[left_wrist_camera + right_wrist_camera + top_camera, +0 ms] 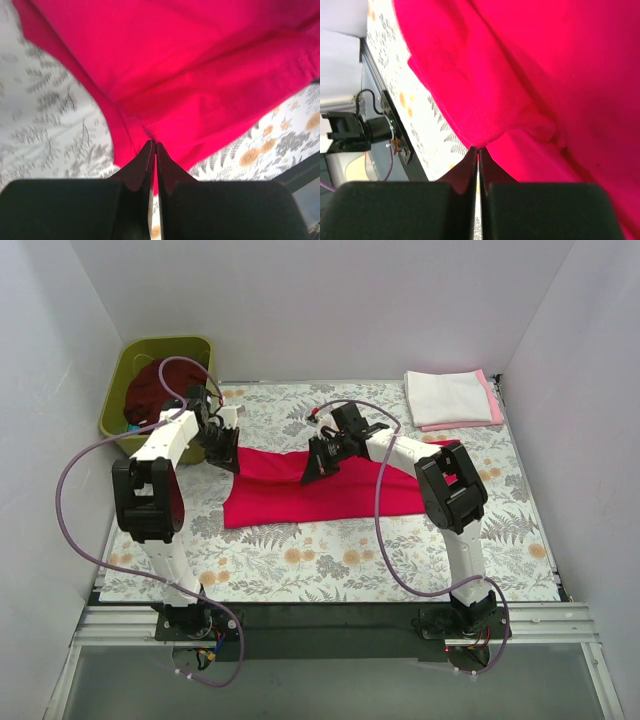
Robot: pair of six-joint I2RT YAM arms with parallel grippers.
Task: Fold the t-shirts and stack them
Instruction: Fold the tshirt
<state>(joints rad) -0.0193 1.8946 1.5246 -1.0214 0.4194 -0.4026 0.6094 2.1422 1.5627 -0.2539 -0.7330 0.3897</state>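
The left hand (154,146) and right hand (477,150) each pinch an edge of the red shirt (330,495). Best lift both together, keeping it taut and level.

Near strip: you have bare tablecloth (330,560) between the red shirt (300,502) and the arm bases (186,620).
Far left: the green tub (113,398) blocks you.
Far right: folded shirts (448,397) fill your corner.
Sides: walls (40,440) close you in.
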